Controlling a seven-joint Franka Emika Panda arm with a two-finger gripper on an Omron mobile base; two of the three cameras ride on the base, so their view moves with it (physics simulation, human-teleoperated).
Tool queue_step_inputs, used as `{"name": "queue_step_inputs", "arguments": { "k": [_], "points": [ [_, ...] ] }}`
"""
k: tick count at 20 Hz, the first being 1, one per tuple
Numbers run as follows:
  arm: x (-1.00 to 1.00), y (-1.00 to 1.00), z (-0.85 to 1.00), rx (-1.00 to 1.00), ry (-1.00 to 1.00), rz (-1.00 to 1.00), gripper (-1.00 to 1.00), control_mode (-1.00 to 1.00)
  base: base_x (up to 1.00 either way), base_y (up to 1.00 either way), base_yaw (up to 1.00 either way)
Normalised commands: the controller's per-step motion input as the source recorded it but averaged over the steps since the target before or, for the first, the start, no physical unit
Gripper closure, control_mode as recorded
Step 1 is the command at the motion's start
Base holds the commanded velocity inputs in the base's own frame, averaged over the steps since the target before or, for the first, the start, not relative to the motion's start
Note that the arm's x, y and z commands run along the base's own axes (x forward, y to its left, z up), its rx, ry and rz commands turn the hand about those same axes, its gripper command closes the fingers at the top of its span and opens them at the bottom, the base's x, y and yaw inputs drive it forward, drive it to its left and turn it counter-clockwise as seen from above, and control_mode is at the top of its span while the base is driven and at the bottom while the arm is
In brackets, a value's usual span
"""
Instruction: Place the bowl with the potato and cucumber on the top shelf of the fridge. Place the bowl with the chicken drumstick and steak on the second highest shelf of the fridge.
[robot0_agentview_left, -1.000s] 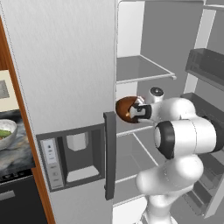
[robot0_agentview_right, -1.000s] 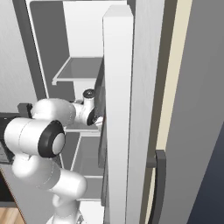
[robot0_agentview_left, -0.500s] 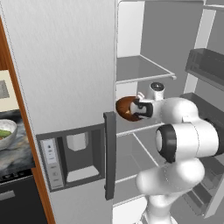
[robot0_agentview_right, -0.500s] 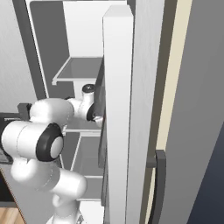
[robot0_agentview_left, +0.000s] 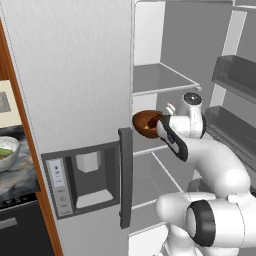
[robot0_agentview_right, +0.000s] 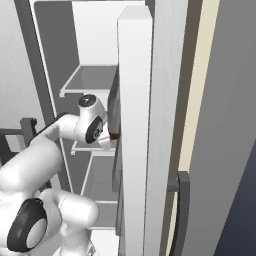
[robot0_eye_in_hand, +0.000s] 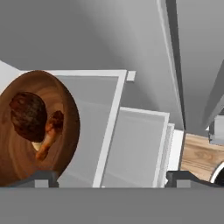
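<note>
The brown wooden bowl (robot0_agentview_left: 146, 123) rests on the shelf (robot0_agentview_left: 150, 148) just under the highest shelf (robot0_agentview_left: 160, 80) I can see in the open fridge. In the hand view the bowl (robot0_eye_in_hand: 37, 127) holds the dark steak (robot0_eye_in_hand: 27, 113) and the tan chicken drumstick (robot0_eye_in_hand: 47, 139). My gripper (robot0_eye_in_hand: 109, 181) is open, its jaws spread wide, and the left fingertip (robot0_eye_in_hand: 38, 178) stands by the bowl's rim without gripping it. From the left base the gripper (robot0_agentview_left: 162, 123) is just right of the bowl. The pale bowl (robot0_agentview_left: 7, 153) with the green cucumber (robot0_agentview_left: 4, 151) sits on the counter at far left.
The closed left fridge door carries a dispenser (robot0_agentview_left: 87, 177) and a dark upright handle (robot0_agentview_left: 125, 180) close to the bowl. Dark door bins (robot0_agentview_left: 235, 75) hang on the open right door. Lower shelves (robot0_eye_in_hand: 131, 148) lie below, with wooden floor (robot0_eye_in_hand: 197, 155) beyond.
The jaws have opened wide and let go of the brown bowl, which stays where it was on the shelf. The wrist has lifted slightly up and to the right.
</note>
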Motion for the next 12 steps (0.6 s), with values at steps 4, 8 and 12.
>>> {"name": "queue_step_inputs", "arguments": {
  "k": [4, 8, 12],
  "points": [
    [-1.00, 0.12, 0.25, 0.00, 0.00, -0.08, -1.00, -1.00, 0.00, 0.00, 0.00],
    [-1.00, 0.08, 0.25, 0.00, 0.00, -0.07, -1.00, -1.00, 0.00, 0.00, 0.00],
    [-1.00, 0.04, 0.41, 0.00, 0.00, -0.02, -1.00, -1.00, 0.00, 0.00, 0.00]
  ]
}}
